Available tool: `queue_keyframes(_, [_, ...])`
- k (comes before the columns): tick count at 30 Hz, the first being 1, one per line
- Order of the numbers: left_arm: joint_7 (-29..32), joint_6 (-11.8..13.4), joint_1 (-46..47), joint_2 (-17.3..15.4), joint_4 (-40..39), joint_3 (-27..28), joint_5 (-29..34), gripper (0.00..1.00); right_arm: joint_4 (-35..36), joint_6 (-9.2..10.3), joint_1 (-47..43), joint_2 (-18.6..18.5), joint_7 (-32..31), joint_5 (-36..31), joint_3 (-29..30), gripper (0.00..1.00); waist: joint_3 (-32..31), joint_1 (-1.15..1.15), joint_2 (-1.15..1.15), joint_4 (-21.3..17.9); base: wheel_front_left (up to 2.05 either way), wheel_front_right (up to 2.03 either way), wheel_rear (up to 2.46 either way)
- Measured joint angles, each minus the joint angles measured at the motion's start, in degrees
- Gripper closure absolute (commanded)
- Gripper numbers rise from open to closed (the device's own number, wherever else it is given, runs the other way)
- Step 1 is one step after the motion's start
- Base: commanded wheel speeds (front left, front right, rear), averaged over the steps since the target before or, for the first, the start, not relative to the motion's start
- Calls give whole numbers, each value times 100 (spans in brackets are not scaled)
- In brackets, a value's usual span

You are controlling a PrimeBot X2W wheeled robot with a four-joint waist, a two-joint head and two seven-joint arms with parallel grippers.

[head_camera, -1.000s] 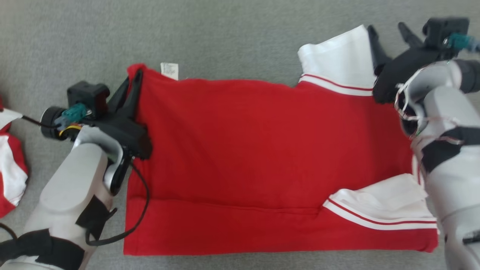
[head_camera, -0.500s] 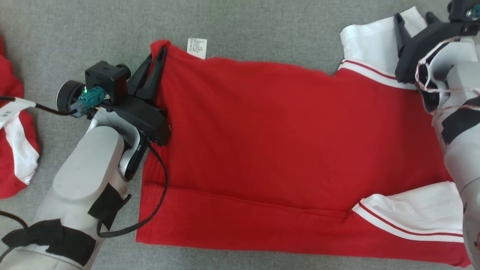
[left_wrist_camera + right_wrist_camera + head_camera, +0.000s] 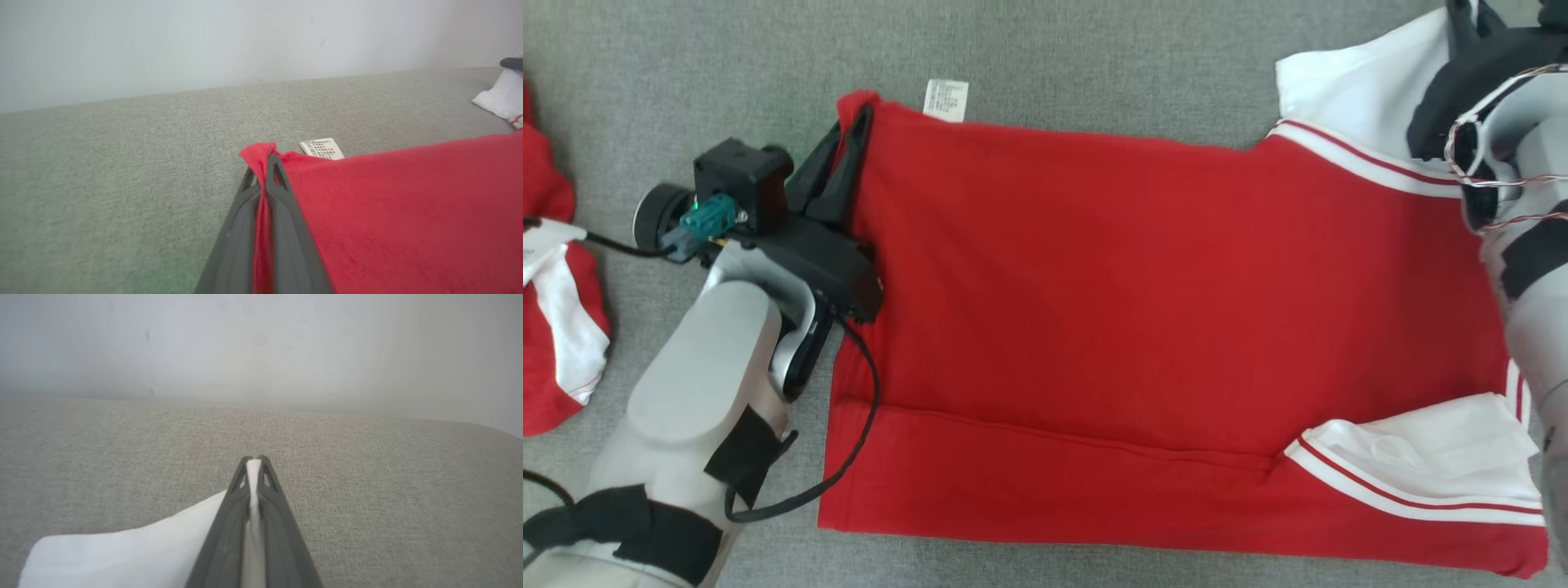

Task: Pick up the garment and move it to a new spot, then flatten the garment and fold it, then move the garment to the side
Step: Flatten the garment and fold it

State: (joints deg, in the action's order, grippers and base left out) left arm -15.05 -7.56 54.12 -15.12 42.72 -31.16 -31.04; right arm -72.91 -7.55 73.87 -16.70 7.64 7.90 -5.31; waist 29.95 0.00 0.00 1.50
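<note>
Now the garment [image 3: 1143, 286] lies partly folded on the gray surface [image 3: 1094, 49]. The left gripper [image 3: 267, 163] pinches a red corner [image 3: 257, 152] tight, and the right gripper [image 3: 254, 461] pinches a white sleeve [image 3: 122, 547] — probably so both far ends can lift together for a fold.

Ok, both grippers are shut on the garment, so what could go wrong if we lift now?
The right gripper pinches only the edge of the far white sleeve; it may slip out. The left gripper holds just a corner of the garment, so the middle may sag. The near sleeve lies crumpled; that crease could carry over.
</note>
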Motion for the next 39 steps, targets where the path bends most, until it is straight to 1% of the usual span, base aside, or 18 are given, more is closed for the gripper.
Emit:
queue_keyframes(3, [0, 0, -90, -18, 44, 30, -24, 100, 10, 0, -97, 157, 318, 113, 15, 100, -116, 0, 0, -35, 0, 0, 0])
queue_keyframes(6, [0, 0, -204, -48, 71, 47, -36, 100, 59, 0, -264, 221, 481, 214, -37, 100, -203, 0, 0, -71, 0, 0, 0])
queue_keyframes(11, [0, 0, -444, -146, 81, 118, -45, 100, 511, 0, -811, 245, 692, 575, -302, 100, -447, 0, 0, -183, 0, 0, 0])
queue_keyframes(14, [0, 1, -607, -189, 69, 181, -48, 100, 1031, 0, -1240, 230, 726, 972, -481, 100, -599, 0, 0, -261, 0, 0, 0])
queue_keyframes(21, [1, 1, -1004, -290, 35, 335, -47, 100, 2934, 0, -2655, 13, 734, 2081, -725, 100, -934, -1, 0, -456, 0, 0, 0])
queue_keyframes(28, [1, 1, -1318, -311, -77, 435, -20, 100, 4376, 0, -4014, -162, 735, 2710, -813, 100, -1183, -1, 0, -623, 0, 0, 0])
queue_keyframes(32, [0, 2, -1530, -358, -293, 548, 27, 100, 4992, 0, -4614, -163, 735, 2966, -826, 100, -1279, -1, 0, -688, 0, 0, 0])
queue_keyframes(36, [0, 1, -1806, -412, -544, 657, 159, 100, 5361, 0, -5128, -155, 735, 3083, -736, 100, -1373, -1, 0, -725, 0, 0, 0])
queue_keyframes(39, [1, 1, -2026, -424, -750, 794, 322, 100, 5665, 0, -5433, -80, 735, 3174, -643, 100, -1442, -1, -1, -749, 0, 0, 0])
